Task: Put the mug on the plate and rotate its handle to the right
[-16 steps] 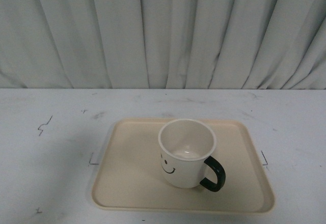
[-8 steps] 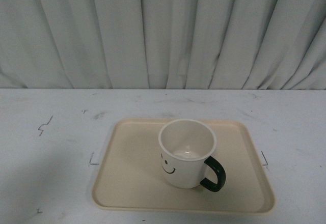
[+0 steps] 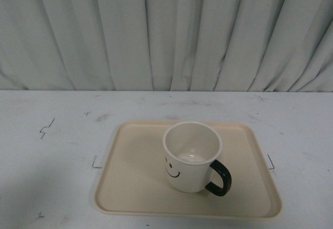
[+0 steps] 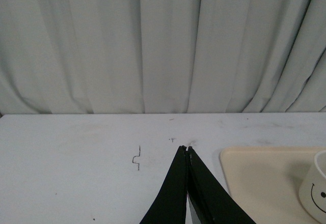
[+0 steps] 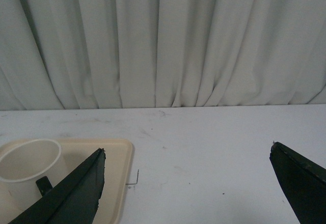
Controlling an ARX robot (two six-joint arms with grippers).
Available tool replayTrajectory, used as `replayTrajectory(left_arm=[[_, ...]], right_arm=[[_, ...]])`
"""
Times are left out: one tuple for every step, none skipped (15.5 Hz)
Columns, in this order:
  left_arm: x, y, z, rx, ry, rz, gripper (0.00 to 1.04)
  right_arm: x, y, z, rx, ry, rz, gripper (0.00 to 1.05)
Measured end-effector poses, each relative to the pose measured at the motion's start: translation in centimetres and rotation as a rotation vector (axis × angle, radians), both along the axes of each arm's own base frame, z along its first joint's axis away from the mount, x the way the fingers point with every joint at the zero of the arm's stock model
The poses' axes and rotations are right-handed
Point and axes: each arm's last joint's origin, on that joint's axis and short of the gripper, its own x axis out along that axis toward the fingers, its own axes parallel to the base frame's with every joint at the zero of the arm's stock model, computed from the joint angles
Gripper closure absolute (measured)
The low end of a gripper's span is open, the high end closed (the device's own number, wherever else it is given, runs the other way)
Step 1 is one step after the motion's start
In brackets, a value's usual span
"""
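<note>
Mug [image 3: 191,156] stands upright on plate [image 3: 134,179], curtain [image 3: 156,31] behind.

Left tool [image 4: 186,148] here: the left fingers [image 4: 175,193] are matte black, long and smooth, tapering to narrow points. Now the right tool [image 5: 187,147]: same black, and the right fingers [image 5: 76,193] are broad wedges with straight, sharp edges and a faint sheen.

Flat, diffuse, cool light, rather dim. Near left corner of surface [image 3: 31,198] darkens. Soft shadows lie in curtain [image 3: 156,31] folds. Views slightly soft, grainy.
</note>
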Motion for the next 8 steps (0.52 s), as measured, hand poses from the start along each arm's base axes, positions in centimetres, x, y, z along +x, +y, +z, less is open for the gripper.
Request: replayTrajectory(left_arm=[[-0.2,0.0,0.0,0.0,-0.001,0.0,1.03],[-0.5,0.0,0.1,0.0,-0.009,0.0,1.03],[-0.7,0.0,0.2,0.0,-0.012,0.0,1.03],[-0.9,0.0,0.2,0.0,-0.008,0.0,1.03],[-1.0,0.0,0.1,0.0,-0.005,0.0,1.03],[-1.2,0.0,0.2,0.0,-0.011,0.0,1.03],[-1.4,0.0,0.2,0.0,-0.012,0.0,1.03],[-1.4,0.0,0.2,0.0,-0.01,0.0,1.03]], right_arm=[[0.0,0.0,0.0,0.0,0.0,0.0,0.06],[0.0,0.0,0.0,0.0,0.0,0.0,0.06],[0.0,0.0,0.0,0.0,0.0,0.0,0.06],[0.0,0.0,0.0,0.0,0.0,0.0,0.06],[0.0,0.0,0.0,0.0,0.0,0.0,0.06],[0.0,0.0,0.0,0.0,0.0,0.0,0.06],[0.0,0.0,0.0,0.0,0.0,0.0,0.06],[0.0,0.0,0.0,0.0,0.0,0.0,0.06]])
